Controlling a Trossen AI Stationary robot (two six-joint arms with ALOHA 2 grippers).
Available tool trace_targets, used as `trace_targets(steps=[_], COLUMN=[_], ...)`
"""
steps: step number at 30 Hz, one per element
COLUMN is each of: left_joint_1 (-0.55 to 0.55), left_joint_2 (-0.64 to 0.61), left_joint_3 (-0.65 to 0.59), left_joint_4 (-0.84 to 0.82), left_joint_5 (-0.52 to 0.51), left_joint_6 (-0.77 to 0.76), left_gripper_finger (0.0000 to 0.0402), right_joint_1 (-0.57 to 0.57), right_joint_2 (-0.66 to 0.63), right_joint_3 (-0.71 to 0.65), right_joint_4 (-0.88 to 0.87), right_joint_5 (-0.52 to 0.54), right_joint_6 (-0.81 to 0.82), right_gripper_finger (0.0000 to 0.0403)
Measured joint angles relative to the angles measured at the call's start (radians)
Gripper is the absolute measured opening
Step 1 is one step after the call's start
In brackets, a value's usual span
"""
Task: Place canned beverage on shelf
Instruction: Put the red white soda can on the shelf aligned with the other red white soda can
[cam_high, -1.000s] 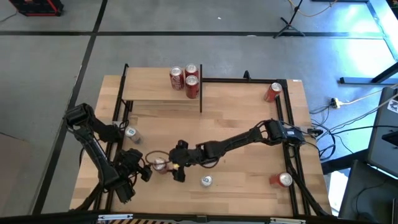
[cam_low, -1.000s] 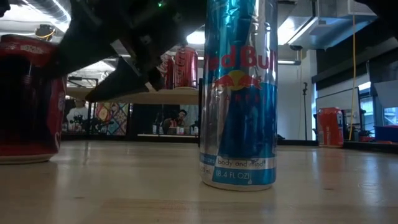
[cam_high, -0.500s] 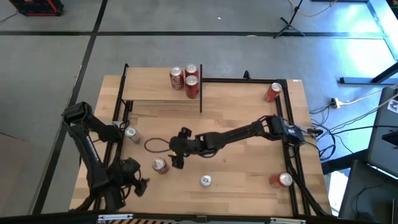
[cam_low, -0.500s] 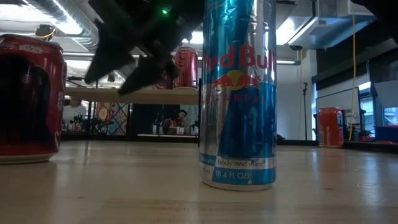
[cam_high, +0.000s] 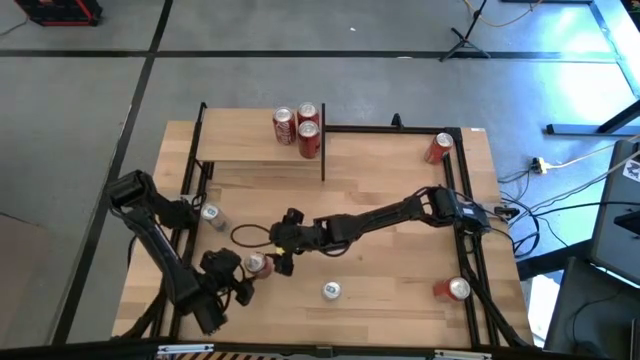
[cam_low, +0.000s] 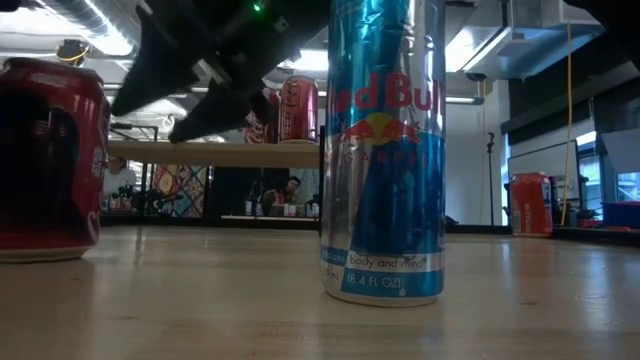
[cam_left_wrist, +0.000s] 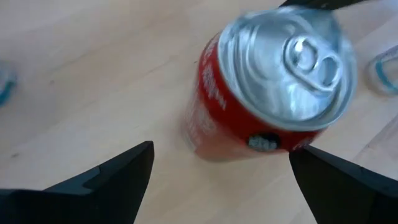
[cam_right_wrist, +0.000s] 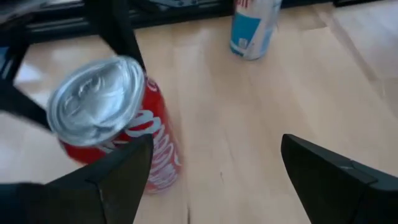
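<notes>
A red can (cam_high: 257, 264) stands upright on the table between my two grippers. My left gripper (cam_high: 238, 283) is open on its near-left side; in the left wrist view (cam_left_wrist: 221, 180) the can (cam_left_wrist: 267, 112) stands just ahead of the fingers. My right gripper (cam_high: 282, 256) is open on its right side, and in the right wrist view (cam_right_wrist: 224, 180) the can (cam_right_wrist: 118, 124) stands by one finger. The light wood shelf (cam_high: 250, 145) stands at the far left with three red cans (cam_high: 298, 128) on its right end. My right gripper has one finger (cam_right_wrist: 118, 177) close beside the red can's side (cam_right_wrist: 158, 165); I cannot tell whether it touches. The can stands upright on the table.
A tall blue and silver can (cam_high: 331, 291) stands near the front edge and looms large in the low view (cam_low: 385, 150). Another silver can (cam_high: 210, 213) stands at the left, red cans at the far right (cam_high: 438, 147) and near right (cam_high: 455, 289). A black cable loop (cam_high: 250, 235) sticks out from my right gripper.
My left gripper drew back toward the table's near-left corner, then came back toward the red can. My right gripper moved from the can's near-right side a little toward the far edge. The red can has stayed in place.
</notes>
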Motion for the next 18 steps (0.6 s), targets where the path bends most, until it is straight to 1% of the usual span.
trace_targets(steps=[5, 10, 12, 15, 18], left_joint_1=[-0.005, -0.011, -0.012, -0.032, -0.060], left_joint_2=[-0.008, -0.008, -0.008, -0.008, -0.008], left_joint_3=[0.000, 0.000, 0.005, 0.030, 0.044], left_joint_4=[-0.090, -0.141, -0.142, -0.138, -0.100], left_joint_5=[0.077, 0.079, 0.095, 0.100, 0.056], left_joint_6=[0.013, -0.023, -0.023, -0.023, -0.023], left_gripper_finger=[0.0361, 0.0361, 0.0361, 0.0361, 0.0361], right_joint_1=[0.028, 0.050, 0.055, 0.048, 0.017], right_joint_2=[0.000, 0.000, 0.000, 0.000, 0.000], right_joint_3=[-0.001, -0.001, -0.001, -0.001, -0.001], right_joint_4=[-0.085, -0.062, -0.065, -0.100, -0.085], right_joint_5=[-0.016, -0.043, -0.001, 0.116, 0.162], right_joint_6=[-0.001, -0.026, -0.050, -0.053, -0.047], right_gripper_finger=[0.0346, 0.0346, 0.0346, 0.0346, 0.0346])
